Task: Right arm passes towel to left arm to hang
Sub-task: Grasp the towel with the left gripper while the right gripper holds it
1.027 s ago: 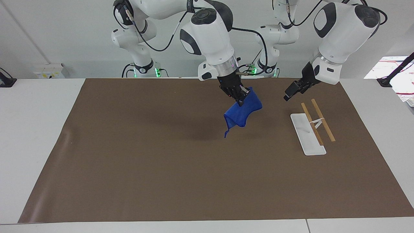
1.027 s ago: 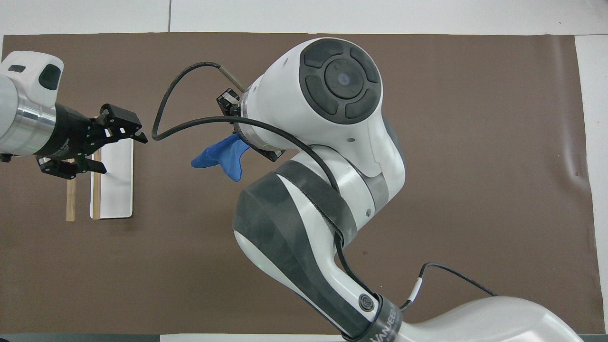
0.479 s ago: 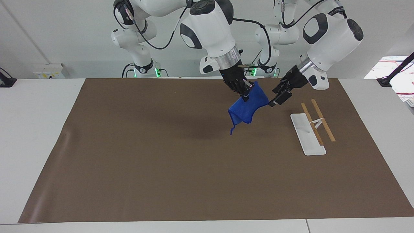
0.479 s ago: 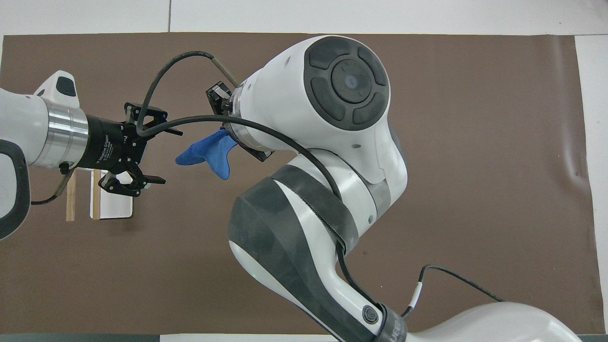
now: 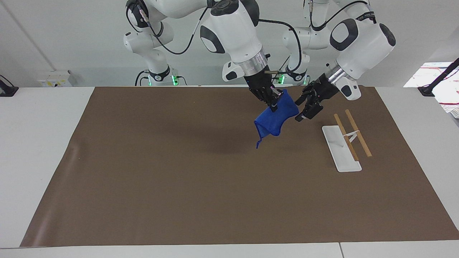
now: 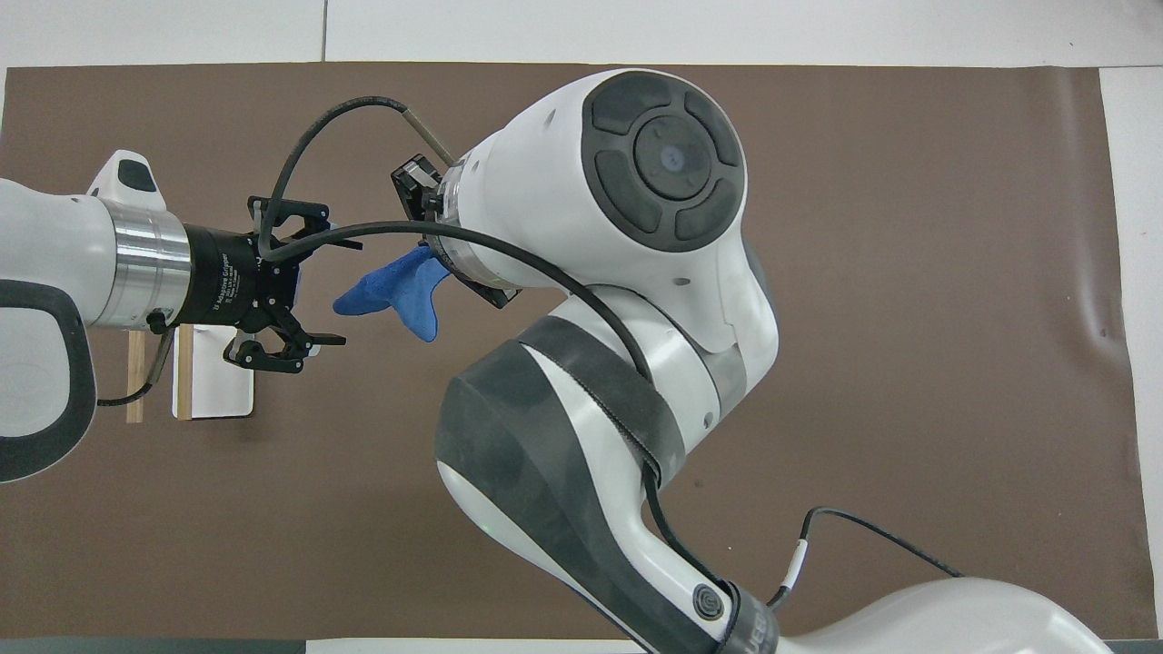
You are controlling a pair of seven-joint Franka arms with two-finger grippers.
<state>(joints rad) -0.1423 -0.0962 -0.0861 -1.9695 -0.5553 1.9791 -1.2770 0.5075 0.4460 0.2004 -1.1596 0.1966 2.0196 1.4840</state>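
Towel point(image 5: 276, 114) hangs in the air over the brown mat point(image 5: 179, 179), pinched at its top by the right hand point(image 5: 273, 104), whose fingers are clamped on the cloth; a thin corner loop dangles from its lowest point. The left hand point(image 5: 304, 107) hovers just beside the towel, at its three o'clock in the facing view, fingers spread wide and not touching it. A white rack point(image 5: 340, 148) with two wooden bars point(image 5: 353, 132) lies on the bench toward the left arm's end.
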